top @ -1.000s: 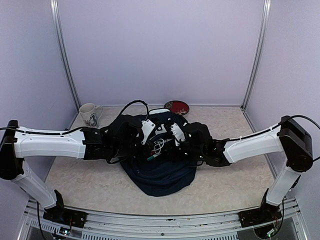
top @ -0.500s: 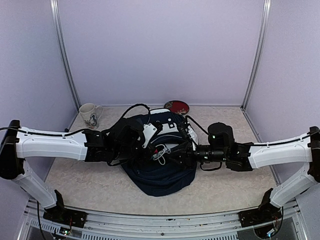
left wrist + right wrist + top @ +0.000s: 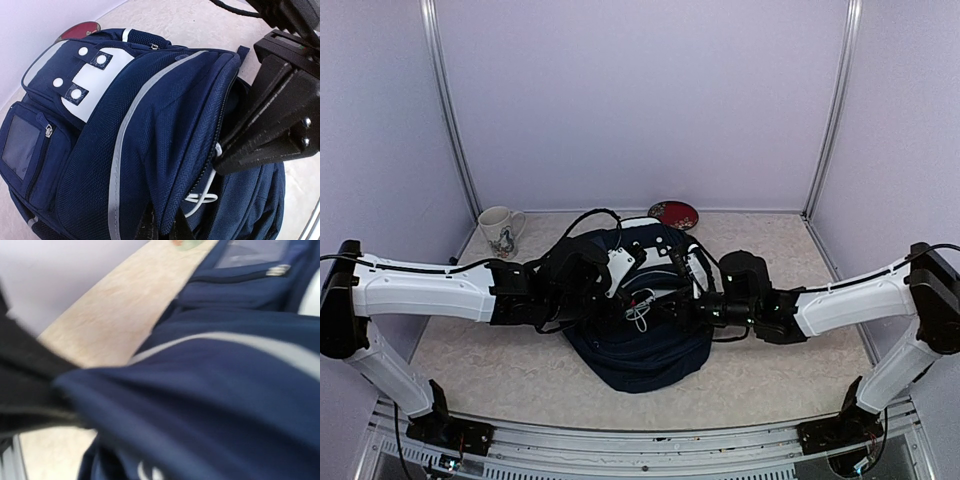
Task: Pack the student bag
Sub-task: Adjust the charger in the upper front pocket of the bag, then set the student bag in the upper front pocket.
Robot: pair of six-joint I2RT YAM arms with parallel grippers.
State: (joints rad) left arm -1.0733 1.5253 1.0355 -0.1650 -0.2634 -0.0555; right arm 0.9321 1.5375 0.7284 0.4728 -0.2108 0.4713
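Note:
The student bag (image 3: 642, 350) lies in the middle of the table, navy with a white patch (image 3: 92, 80) and a thin pale stripe. My left gripper (image 3: 618, 298) is shut on a fold of the bag's flap beside the zipper (image 3: 167, 227), holding the opening up. A white cable (image 3: 202, 197) loops out of that opening. My right gripper (image 3: 668, 306) reaches in from the right, its black fingers (image 3: 235, 157) pressed together at the opening's edge by the cable. The right wrist view is blurred and filled with navy fabric (image 3: 225, 390); anything between those fingers is hidden.
A white mug (image 3: 500, 228) stands at the back left. A red plate (image 3: 673, 213) lies just behind the bag, against the rear wall. Metal frame posts rise at both back corners (image 3: 450, 110).
My right arm drew back to the right, then came in again to the bag's opening, its jaws opening and then shutting. The left gripper kept its hold on the flap.

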